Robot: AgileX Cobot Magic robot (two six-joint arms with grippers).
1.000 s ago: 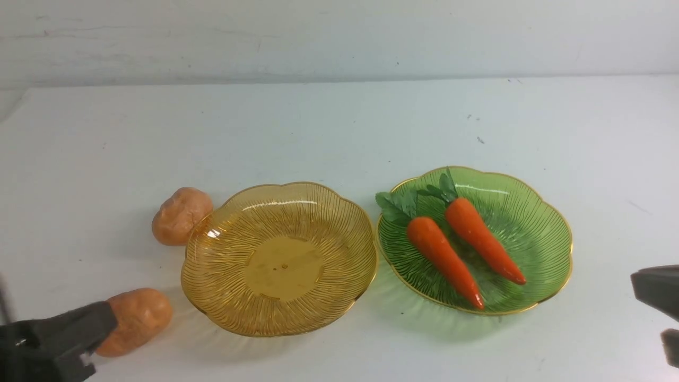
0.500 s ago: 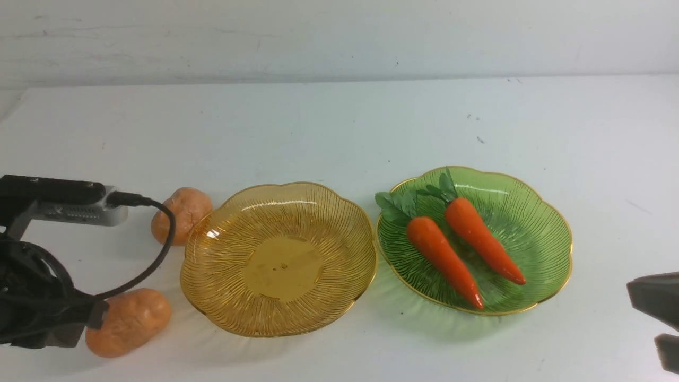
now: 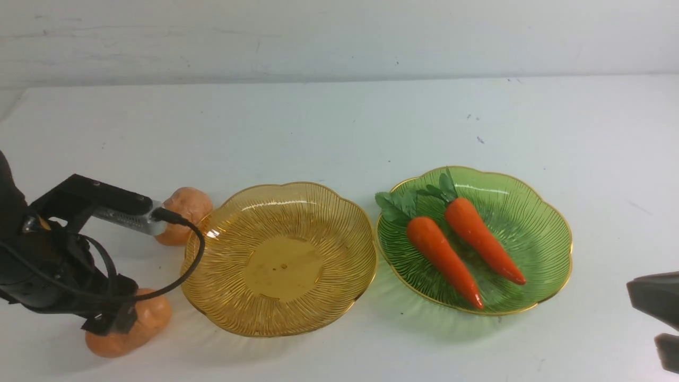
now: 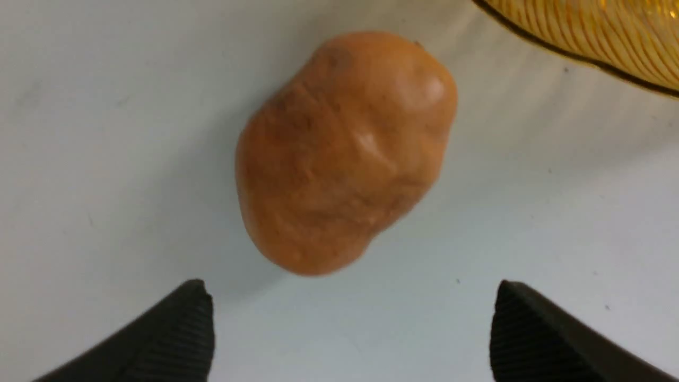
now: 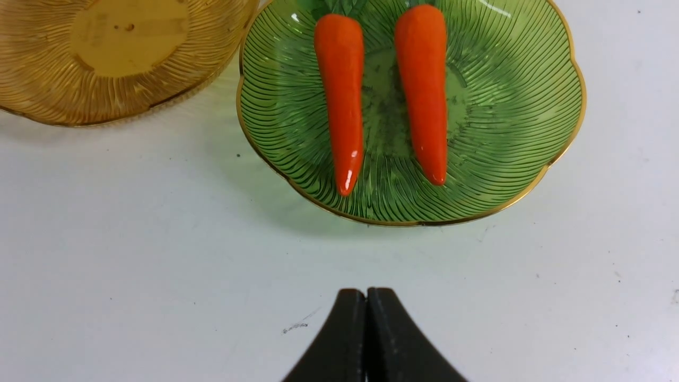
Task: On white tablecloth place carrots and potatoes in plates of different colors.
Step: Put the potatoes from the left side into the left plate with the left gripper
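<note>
Two carrots (image 3: 443,257) (image 3: 482,239) lie side by side in the green plate (image 3: 546,233), also in the right wrist view (image 5: 339,101) (image 5: 421,90). The amber plate (image 3: 318,297) is empty. One potato (image 3: 140,331) lies on the white tablecloth (image 3: 339,127) left of the amber plate; in the left wrist view this potato (image 4: 345,148) sits just beyond my open left gripper (image 4: 350,323), apart from the fingertips. A second potato (image 3: 185,204) lies farther back, touching the amber plate's rim. My left gripper (image 3: 109,321) hovers over the near potato. My right gripper (image 5: 366,297) is shut and empty near the green plate.
The amber plate's rim (image 4: 583,48) is close beside the near potato. The two plates nearly touch each other in the middle. My right arm's tip (image 3: 658,302) shows at the right edge of the front view. A grey wall (image 3: 339,37) runs behind the table.
My left arm has come down and swung forward over the near potato, its wrist camera now in front of the far potato. The right arm and the objects have barely moved.
</note>
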